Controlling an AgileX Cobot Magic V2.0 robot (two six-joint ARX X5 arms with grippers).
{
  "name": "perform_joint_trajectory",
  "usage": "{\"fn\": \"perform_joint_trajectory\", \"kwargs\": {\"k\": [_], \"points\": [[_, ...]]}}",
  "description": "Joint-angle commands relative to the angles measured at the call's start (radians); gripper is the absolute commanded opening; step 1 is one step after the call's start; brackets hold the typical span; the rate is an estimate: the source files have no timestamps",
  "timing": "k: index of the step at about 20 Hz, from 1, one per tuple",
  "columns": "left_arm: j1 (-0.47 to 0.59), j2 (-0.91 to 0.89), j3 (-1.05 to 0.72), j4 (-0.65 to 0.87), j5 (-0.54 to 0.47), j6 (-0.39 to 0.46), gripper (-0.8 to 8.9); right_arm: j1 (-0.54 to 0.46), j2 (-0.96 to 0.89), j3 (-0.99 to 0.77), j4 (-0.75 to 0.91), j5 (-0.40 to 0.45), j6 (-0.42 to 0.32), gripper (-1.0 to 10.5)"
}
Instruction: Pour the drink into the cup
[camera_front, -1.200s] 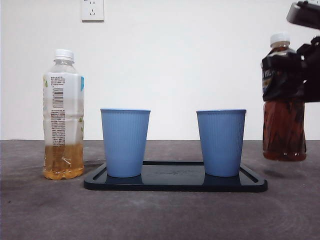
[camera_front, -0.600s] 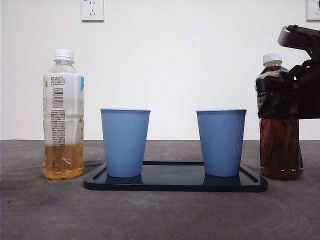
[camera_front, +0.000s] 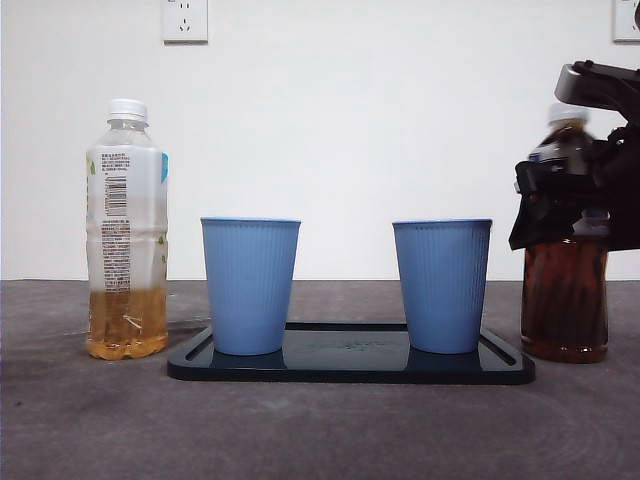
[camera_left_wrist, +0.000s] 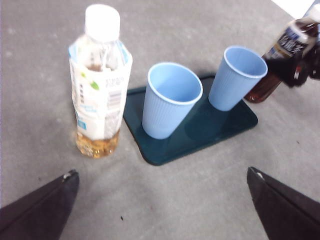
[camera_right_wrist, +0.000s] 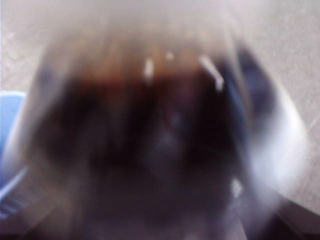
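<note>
Open gap between two blue cups, pale bottle flanking one, dark bottle the other

1. The counter is a dull grey, mottled surface that meets a white wall behind.
2. A dark, shallow tray lies flat near its middle, with two blue cups standing on it.
3. A clear bottle with a white cap stands upright on the counter just beside one end of the tray, with amber liquid low inside.
4. A dark tea bottle stands upright with its base on the counter just past the tray's other end.
</note>
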Motion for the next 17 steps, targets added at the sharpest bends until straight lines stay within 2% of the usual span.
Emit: {"fn": "perform_joint_trajectory", "kwargs": {"k": [1,5,7,10,15,17], "points": [[-0.004,0.018,-0.007,0.046,-0.002,-0.025,5.66,0.003,-0.013,0.014,-0.024,0.0,-0.002,4.6],[-0.004,0.063,-0.033,0.098,-0.002,-0.025,6.01,0.003,-0.084,0.014,-0.129,0.001,0.013,4.8],[-0.004,0.098,-0.065,0.159,-0.002,-0.034,6.02,0.003,-0.151,0.014,-0.224,0.001,0.047,4.8],[-0.004,0.158,-0.149,0.322,-0.027,-0.093,6.11,0.006,-0.284,0.014,-0.398,-0.003,0.091,4.8],[-0.045,0.285,-0.267,0.603,-0.036,-0.131,6.32,0.048,-0.505,0.014,-0.628,-0.008,0.119,4.8],[-0.077,0.346,-0.302,0.695,-0.1,-0.13,6.32,0.071,-0.581,0.015,-0.686,-0.035,0.145,4.8]]}}
